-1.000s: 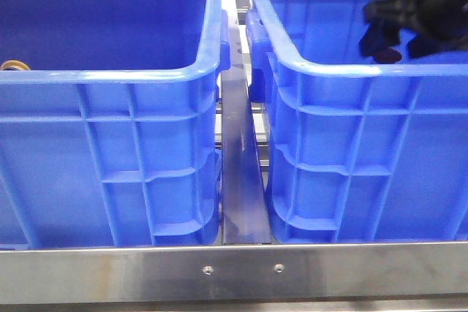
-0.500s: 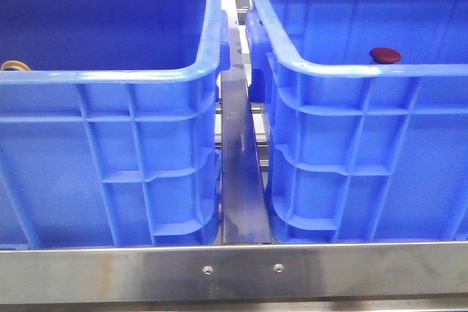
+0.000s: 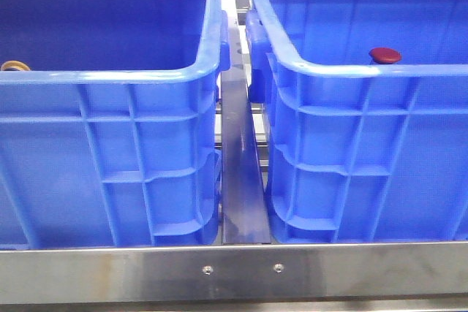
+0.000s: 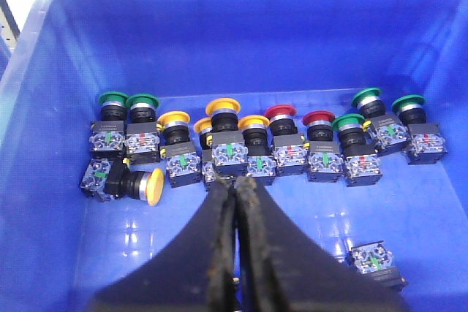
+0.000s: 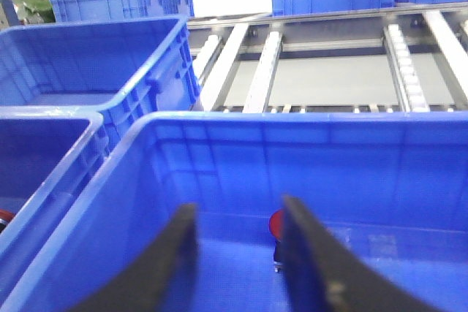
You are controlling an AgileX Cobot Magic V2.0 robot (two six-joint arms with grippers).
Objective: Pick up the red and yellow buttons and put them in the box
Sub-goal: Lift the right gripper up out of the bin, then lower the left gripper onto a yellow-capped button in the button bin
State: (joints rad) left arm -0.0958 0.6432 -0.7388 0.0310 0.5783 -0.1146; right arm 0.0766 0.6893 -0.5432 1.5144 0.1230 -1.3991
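Observation:
A dark red button [image 3: 385, 55] sits inside the right blue crate [image 3: 351, 71]. It also shows in the right wrist view [image 5: 275, 224], just past my open, empty right gripper [image 5: 238, 210]. My left gripper [image 4: 235, 184] is shut and empty. It hovers over a row of push buttons in a blue crate [image 4: 58, 202]. That row includes yellow buttons [image 4: 223, 106] and red buttons [image 4: 279, 112]. One yellow button [image 4: 154, 185] lies on its side. Neither gripper shows in the front view.
Green buttons [image 4: 113, 99] stand among the row, and a loose switch block [image 4: 373, 257] lies apart. A yellow-orange bit [image 3: 11, 65] shows in the left crate [image 3: 110, 74]. A metal rail [image 3: 241, 166] runs between the crates. More crates [image 5: 124, 5] and rollers [image 5: 329, 78] lie behind.
Earlier my right gripper was at the red button inside the right crate. It has left the front view, and the red button stays in the crate.

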